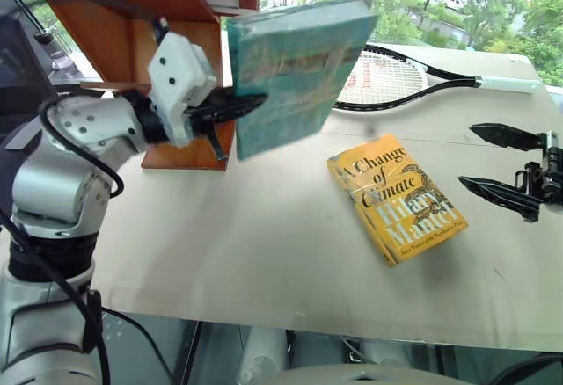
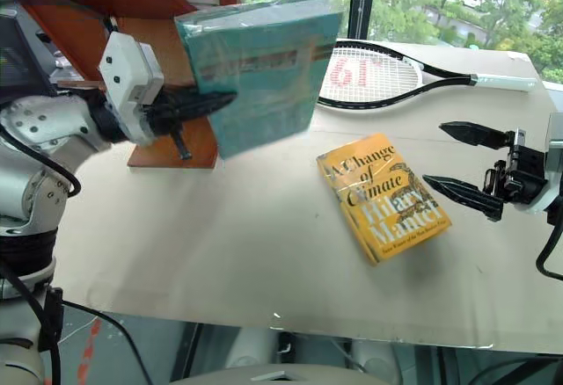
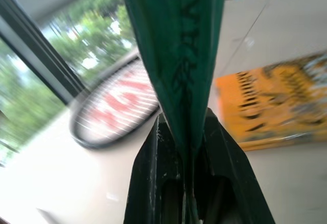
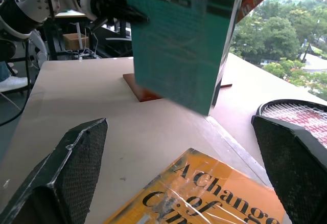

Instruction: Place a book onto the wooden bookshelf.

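Between the two black fingers of the left gripper (image 1: 230, 109) sits the edge of the book (image 1: 295, 73), clamped thin-side-in; the left wrist view shows both fingers pressed flat against its green covers. Held this way the book stands upright in the air, clear of the table (image 1: 264, 253), its teal face turned toward the camera and its plastic wrap catching glare. Directly behind and beside the left gripper is the wooden bookshelf (image 1: 114, 16), its slanted reddish side panel and base resting on the table's far left corner; the book overlaps the shelf's front edge in the head views, but whether it touches any board cannot be told. Out past the book, farther from the left gripper, a tennis racket (image 1: 396, 73) lies flat on the table by the window. Right gripper (image 1: 488, 167) hovers above the table's right edge with its fingers spread wide and nothing between them, pointing inward toward the yellow book (image 1: 396, 196). That yellow book lies face-up and skewed on the table, just beyond the right gripper's fingertips and apart from them, below and to the side of the raised book.
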Controlling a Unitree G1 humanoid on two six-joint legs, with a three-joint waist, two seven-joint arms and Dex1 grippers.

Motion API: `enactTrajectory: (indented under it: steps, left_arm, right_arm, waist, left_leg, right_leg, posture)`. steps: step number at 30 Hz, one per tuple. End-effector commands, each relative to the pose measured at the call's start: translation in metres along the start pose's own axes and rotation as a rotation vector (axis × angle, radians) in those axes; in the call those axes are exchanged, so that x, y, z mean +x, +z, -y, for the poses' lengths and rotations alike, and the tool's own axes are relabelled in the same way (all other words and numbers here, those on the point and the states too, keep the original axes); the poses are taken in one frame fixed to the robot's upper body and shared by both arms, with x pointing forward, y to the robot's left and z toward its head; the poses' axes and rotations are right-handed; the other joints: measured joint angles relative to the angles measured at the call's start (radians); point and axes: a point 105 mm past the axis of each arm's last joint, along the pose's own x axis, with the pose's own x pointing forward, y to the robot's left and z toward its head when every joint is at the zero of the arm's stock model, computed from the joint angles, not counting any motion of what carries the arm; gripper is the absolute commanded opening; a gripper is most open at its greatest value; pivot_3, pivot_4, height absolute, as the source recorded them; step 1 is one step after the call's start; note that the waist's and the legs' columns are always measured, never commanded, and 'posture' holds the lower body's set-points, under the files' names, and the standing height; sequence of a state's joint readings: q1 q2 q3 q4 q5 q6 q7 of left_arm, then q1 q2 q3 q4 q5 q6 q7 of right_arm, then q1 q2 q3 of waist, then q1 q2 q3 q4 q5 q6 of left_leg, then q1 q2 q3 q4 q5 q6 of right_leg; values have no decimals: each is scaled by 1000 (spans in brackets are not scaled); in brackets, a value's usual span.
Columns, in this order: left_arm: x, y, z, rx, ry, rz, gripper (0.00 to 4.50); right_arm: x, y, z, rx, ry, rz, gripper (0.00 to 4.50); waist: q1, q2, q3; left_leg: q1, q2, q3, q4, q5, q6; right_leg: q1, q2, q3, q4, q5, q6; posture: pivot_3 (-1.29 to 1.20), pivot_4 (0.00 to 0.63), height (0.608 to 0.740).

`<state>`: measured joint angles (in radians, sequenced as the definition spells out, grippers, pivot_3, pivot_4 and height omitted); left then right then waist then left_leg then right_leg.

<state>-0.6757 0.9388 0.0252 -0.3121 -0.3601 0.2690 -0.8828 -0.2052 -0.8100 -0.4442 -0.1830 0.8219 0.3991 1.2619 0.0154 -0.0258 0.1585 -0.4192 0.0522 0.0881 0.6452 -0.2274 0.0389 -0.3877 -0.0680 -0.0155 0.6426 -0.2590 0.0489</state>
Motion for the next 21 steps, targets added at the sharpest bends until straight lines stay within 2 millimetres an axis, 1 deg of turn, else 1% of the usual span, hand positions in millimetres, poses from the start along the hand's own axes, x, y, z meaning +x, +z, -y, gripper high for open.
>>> enactTrajectory:
  steps: [1, 3, 4, 6, 8, 10, 12, 14, 18, 21]
  left_arm:
    - [2, 40, -15, 350, 74, 33, 67]
    - [3, 50, -19, 421, 97, 43, 67]
    - [3, 57, -26, 469, 120, 35, 67]
    - [0, 58, -36, 491, 123, -31, 67]
    - [-6, 53, -41, 516, 94, -126, 67]
    - [-16, 41, -50, 460, 65, -262, 67]
    - [-32, 27, -49, 478, -9, -401, 67]
    - [-45, 24, -54, 484, -30, -496, 67]
    - [-59, 18, -63, 439, -27, -605, 67]
    - [-78, 11, -70, 481, -58, -740, 67]
  right_arm:
    - [0, 11, 5, -63, 2, 31, 4500]
    - [1, 11, 8, -69, 3, 38, 4500]
    - [0, 12, 9, -73, 6, 44, 4500]
    - [0, 12, 12, -81, 10, 53, 4500]
    - [0, 13, 13, -88, 12, 63, 4500]
    - [2, 13, 15, -98, 11, 75, 4500]
    - [4, 12, 15, -108, 20, 84, 4500]
    - [8, 9, 17, -118, 26, 100, 4500]
    - [17, 5, 21, -133, 30, 130, 4500]
    - [29, 6, 21, -152, 56, 166, 4500]
  waist:
    - [0, 0, 1]
    - [0, 0, 1]
    - [-1, 0, 1]
    - [-1, 0, 1]
    - [-3, 0, 1]
    - [-7, 1, 1]
    - [-11, 2, 2]
    - [-14, 2, 3]
    - [-12, 2, 4]
    - [-13, 2, 5]
  left_leg:
    - [-1, -1, 0, 1, 0, 0]
    - [-5, -3, -1, 2, 0, 0]
    - [-8, -3, -1, 3, 0, 0]
    - [-12, -3, 0, 6, 0, 0]
    - [-12, -3, 0, 7, 0, 0]
    - [-11, -3, 1, 7, 0, 0]
    - [-11, -2, 1, 7, 0, 0]
    - [-11, -1, 1, 7, 0, 0]
    - [-12, 0, 3, 8, 0, 0]
    - [-11, 0, 4, 8, 0, 0]
  right_leg:
    - [0, 1, 0, 0, 0, 0]
    - [-3, 2, 0, 0, 0, 2]
    - [-5, 3, 0, 0, 1, 2]
    - [-9, 4, -1, 1, 2, 4]
    - [-9, 4, -1, 2, 2, 5]
    - [-9, 5, 0, 2, 2, 5]
    - [-9, 5, 1, 3, 2, 5]
    - [-10, 6, 1, 3, 2, 5]
    - [-10, 6, 0, 4, 2, 5]
    - [-10, 6, 1, 4, 2, 5]
  posture:
    - [0, 150, 740]
    - [0, 150, 740]
    - [0, 150, 740]
    - [0, 150, 740]
    - [0, 150, 740]
    - [0, 150, 740]
    - [0, 150, 740]
    - [0, 150, 740]
    - [0, 150, 740]
    - [0, 150, 740]
